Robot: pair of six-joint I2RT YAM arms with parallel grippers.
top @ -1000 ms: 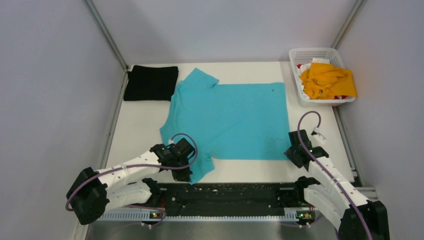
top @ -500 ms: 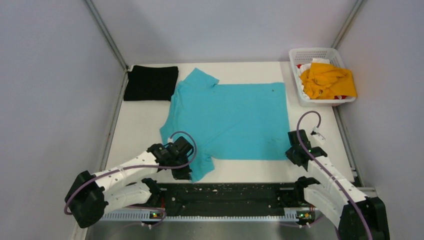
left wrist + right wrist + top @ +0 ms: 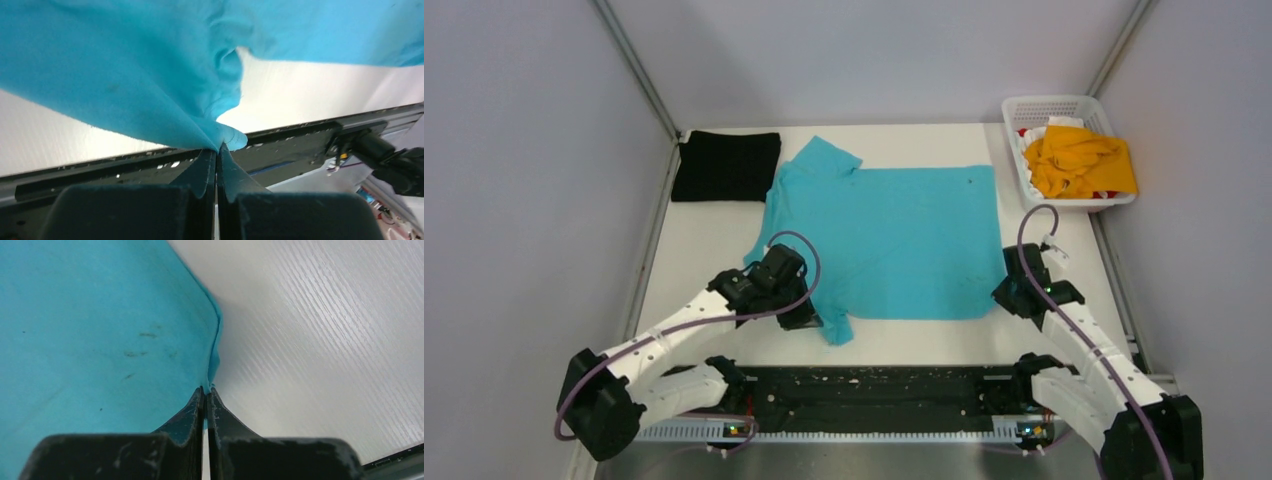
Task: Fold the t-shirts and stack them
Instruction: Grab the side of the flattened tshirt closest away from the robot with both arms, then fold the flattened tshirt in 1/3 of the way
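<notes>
While the folded black t-shirt [image 3: 726, 166] lies as before at the far left corner of the table [image 3: 704, 250], the left arm has reached farther out than a second ago. The left gripper [image 3: 809, 318] has carried the near sleeve of the turquoise-blue t-shirt [image 3: 894, 240] up and inward, so the sleeve tip now sits farther from the table's near edge. The shirt's body stays spread flat mid-table. The right gripper [image 3: 1006, 293] has edged slightly forward at the shirt's near right corner. The orange-yellow t-shirt [image 3: 1079, 160] is unchanged, heaped in the white basket [image 3: 1054, 101] at the far right.

Only the wrist views show the grips. In the left one, the left gripper [image 3: 216, 155] has its fingers pressed together on a pinch of turquoise cloth that bunches and drapes above the table. In the right one, the right gripper [image 3: 205, 392] is clamped on the shirt's hem edge, which rises in a thin ridge.

The cloth is soft and matte with small dark specks, the tabletop is finely ribbed white, and the basket is a plastic lattice.
</notes>
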